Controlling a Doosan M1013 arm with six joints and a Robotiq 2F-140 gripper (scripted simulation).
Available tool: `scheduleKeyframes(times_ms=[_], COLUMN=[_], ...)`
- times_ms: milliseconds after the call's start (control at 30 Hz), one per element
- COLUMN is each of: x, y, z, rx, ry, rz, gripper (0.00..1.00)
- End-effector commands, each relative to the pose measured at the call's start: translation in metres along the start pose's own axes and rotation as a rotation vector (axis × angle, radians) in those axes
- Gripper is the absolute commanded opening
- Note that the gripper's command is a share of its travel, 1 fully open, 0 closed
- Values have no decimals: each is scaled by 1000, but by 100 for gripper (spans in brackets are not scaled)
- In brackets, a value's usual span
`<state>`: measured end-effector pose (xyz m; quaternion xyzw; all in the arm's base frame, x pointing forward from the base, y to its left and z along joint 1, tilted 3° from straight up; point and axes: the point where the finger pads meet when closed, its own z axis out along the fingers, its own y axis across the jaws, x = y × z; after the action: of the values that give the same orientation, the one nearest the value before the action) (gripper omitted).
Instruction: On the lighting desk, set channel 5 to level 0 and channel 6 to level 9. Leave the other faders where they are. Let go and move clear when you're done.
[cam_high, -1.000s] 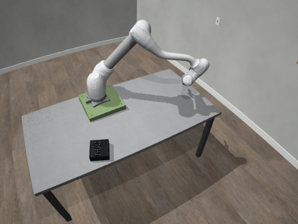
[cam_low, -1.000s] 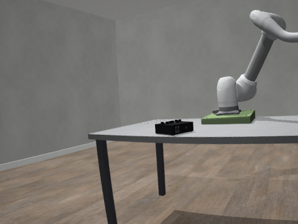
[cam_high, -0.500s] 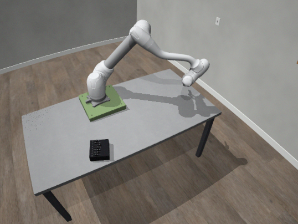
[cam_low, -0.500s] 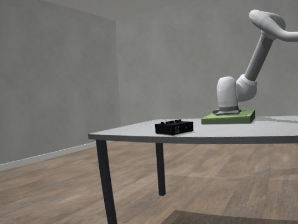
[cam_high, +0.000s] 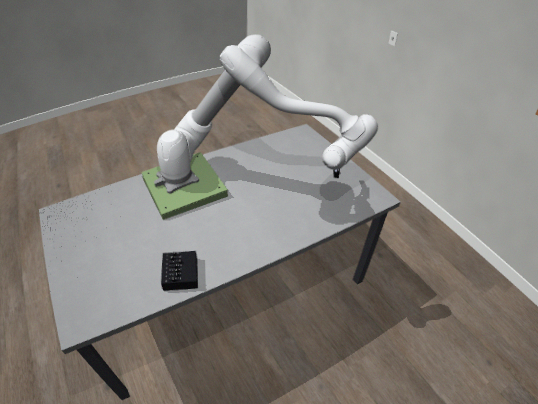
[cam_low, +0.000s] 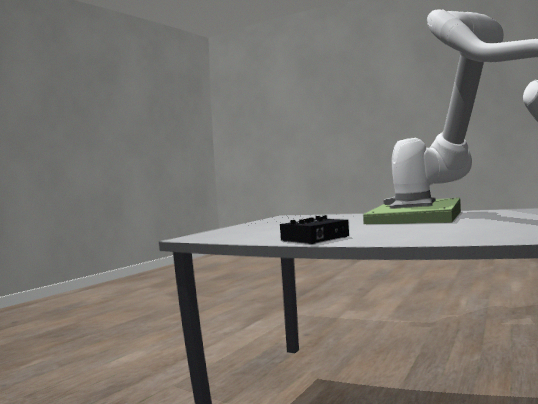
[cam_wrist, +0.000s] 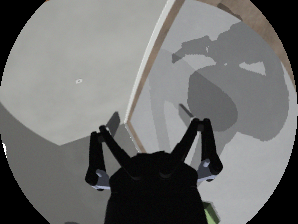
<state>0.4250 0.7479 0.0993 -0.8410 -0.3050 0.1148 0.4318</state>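
The lighting desk (cam_high: 179, 270) is a small black box with several faders, lying near the table's front edge; it also shows in the exterior view (cam_low: 314, 229). The fader positions are too small to read. My gripper (cam_high: 336, 173) hangs above the far right end of the table, far from the desk. In the wrist view my gripper (cam_wrist: 148, 113) is open and empty, its two fingers spread wide over the table's edge and the wall. The desk is not in the wrist view.
The arm's base stands on a green plate (cam_high: 184, 186) at the back of the table, also seen in the exterior view (cam_low: 413, 210). A wall runs close behind the table's right end. The table's edges drop to a wooden floor.
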Motion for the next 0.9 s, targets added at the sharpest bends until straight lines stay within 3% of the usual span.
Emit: scheduleKeyframes(times_ms=[0,33,67,133,167,233,267,367,400,467,500,567,600,667,700,767,800,833,867], x=[3,3,3,3,0,0,-5,-5,-14,-14,-23,-25,-36,-40,-53,-58,-72,-78,-78], y=[37,37,61,62,88,89,114,116,143,143,164,171,191,198,217,225,243,250,250], z=[-53,-53,-87,-89,-125,-126,-162,-165,-206,-206,-236,-246,-276,-287,-317,-328,-356,-368,-368], rx=[-52,-52,-92,-92,-136,-136,-182,-182,-232,-232,-283,-283,-336,-336,-390,-390,-444,-444,-444], ry=[29,29,44,44,57,57,67,67,73,73,75,75,72,72,64,64,51,51,51], rz=[-75,-75,-124,-124,-173,-173,-223,-223,-272,-272,-320,-320,-367,-367,-412,-412,-455,-455,-455], gripper=[100,100,100,100,100,100,100,100,100,100,100,100,100,100,100,100,100,100,100])
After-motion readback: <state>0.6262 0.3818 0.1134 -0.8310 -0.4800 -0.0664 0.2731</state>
